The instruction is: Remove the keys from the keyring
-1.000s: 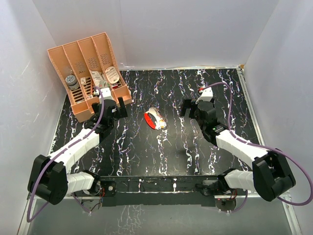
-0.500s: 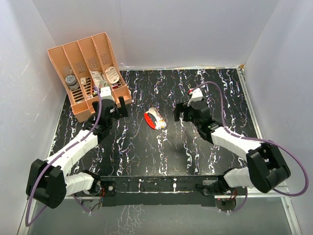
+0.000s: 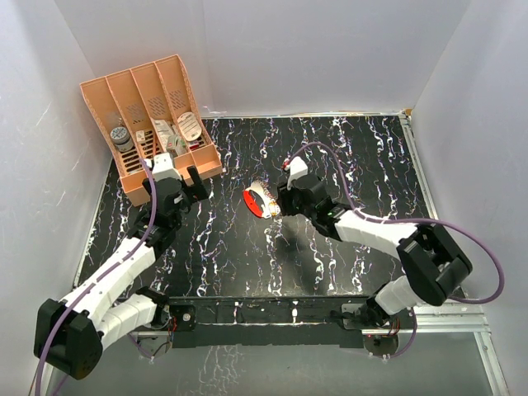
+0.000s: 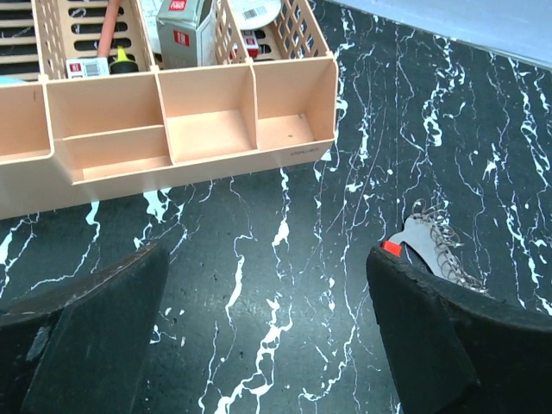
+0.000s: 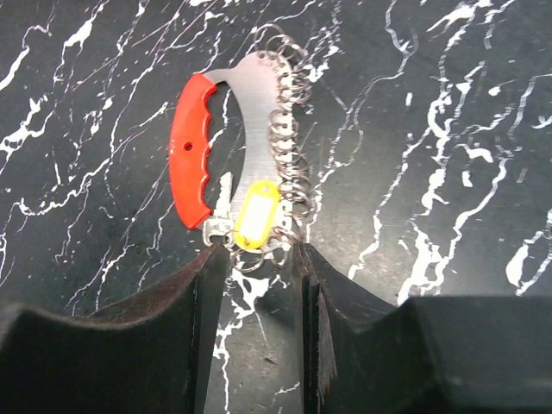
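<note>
Nothing readable

Inside the peach organizer (image 4: 207, 164), a grey box (image 4: 185, 34) carries red labels (image 4: 181, 39) and a white disc (image 4: 259, 10) a barcode sticker (image 4: 253, 13); all print is too small to read.

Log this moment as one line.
right gripper open, fingertips near yellow key tag | left gripper open, near organizer | nothing held

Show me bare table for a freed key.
Bare: black marbled tabletop far right, and the near strip between the arms. Crowded: peach plastic organizer at far left; centre, where the right gripper reaches the red-handled key bunch.
</note>
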